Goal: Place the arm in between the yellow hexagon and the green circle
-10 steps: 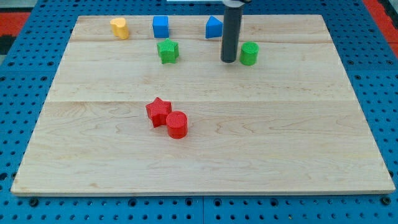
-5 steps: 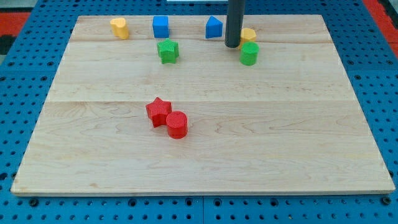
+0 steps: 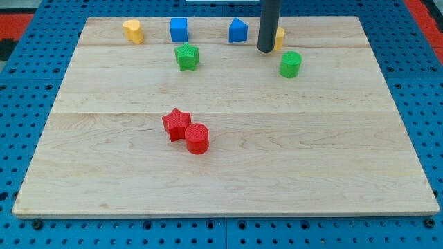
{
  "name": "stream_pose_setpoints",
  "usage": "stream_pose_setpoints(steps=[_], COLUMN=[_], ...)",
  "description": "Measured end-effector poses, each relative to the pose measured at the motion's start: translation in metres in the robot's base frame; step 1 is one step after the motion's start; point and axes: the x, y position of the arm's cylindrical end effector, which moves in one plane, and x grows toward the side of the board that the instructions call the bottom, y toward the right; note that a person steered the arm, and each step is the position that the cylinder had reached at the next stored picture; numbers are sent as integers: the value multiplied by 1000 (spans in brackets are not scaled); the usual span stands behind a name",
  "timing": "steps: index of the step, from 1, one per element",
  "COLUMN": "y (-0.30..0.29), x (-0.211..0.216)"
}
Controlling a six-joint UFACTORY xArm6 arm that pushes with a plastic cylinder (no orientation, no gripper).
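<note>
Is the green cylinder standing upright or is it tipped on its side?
Upright. The green cylinder shows its round flat face on top and rests on the board, apart from my tip, which is up-left of it.

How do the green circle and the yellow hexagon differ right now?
The green circle is in full view, while the yellow hexagon is mostly hidden behind the rod. The circle sits nearer the view's bottom and right; the hexagon is nearer the top edge. My tip is beside the hexagon, apart from the circle.
</note>
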Motion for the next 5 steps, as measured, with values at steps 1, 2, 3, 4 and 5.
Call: stream_pose_setpoints(steps=[1,2,3,4,5], y=[10,28,29,29,29], x=[-8,-28,-18,7,8])
